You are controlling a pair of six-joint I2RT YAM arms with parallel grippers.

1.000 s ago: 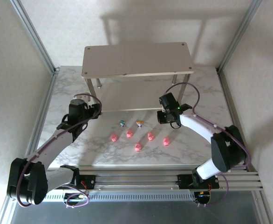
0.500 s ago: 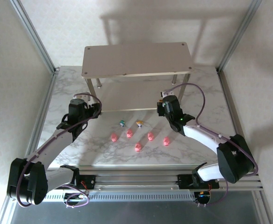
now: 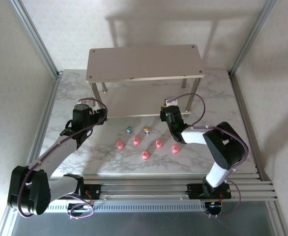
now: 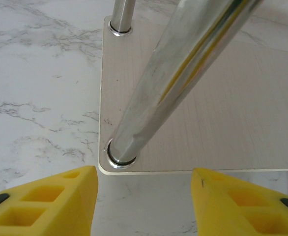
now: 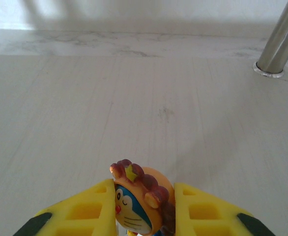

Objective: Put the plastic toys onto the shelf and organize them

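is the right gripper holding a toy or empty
Holding: the right gripper pinches a lion-maned figurine between its yellow fingers, over the shelf.

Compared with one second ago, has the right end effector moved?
Yes. The right end effector has moved forward, further in under the shelf's top board, holding the lion-maned figurine over the lower board.

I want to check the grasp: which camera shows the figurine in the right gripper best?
The right wrist view: the lion-maned figurine sits close up between the right gripper's yellow fingers. From top external, the gripper itself hides it; the left wrist camera faces a shelf leg.
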